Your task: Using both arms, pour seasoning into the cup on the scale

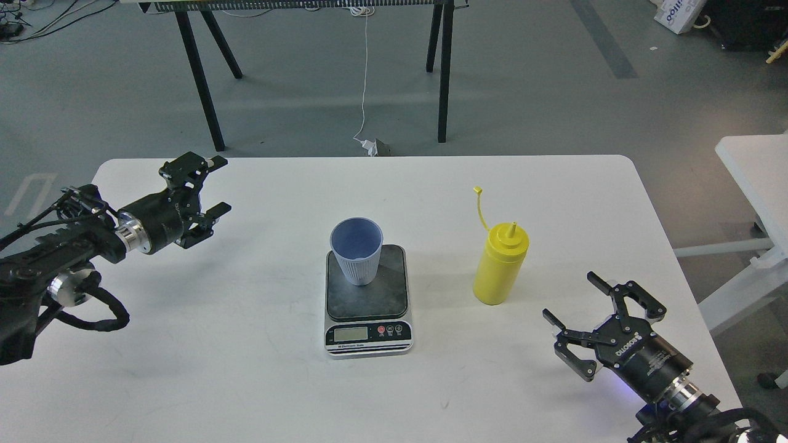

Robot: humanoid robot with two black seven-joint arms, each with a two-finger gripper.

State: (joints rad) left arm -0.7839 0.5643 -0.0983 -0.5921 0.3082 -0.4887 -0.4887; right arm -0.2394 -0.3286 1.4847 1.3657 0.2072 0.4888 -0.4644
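The light-blue ribbed cup (pixel 357 251) stands on the far part of the scale's dark plate (pixel 368 294) at the table's middle. The yellow seasoning bottle (pixel 500 264) stands upright on the table to the right of the scale, its cap strap sticking up. My right gripper (pixel 571 295) is open and empty, to the right of and nearer than the bottle, apart from it. My left gripper (pixel 220 184) is open and empty above the table's left part, well left of the cup.
The white table (pixel 258 381) ends at its right edge near my right arm. A second white table (pixel 754 166) stands to the right. A black-legged bench (pixel 209 74) and a hanging white cable (pixel 364 80) are beyond the far edge.
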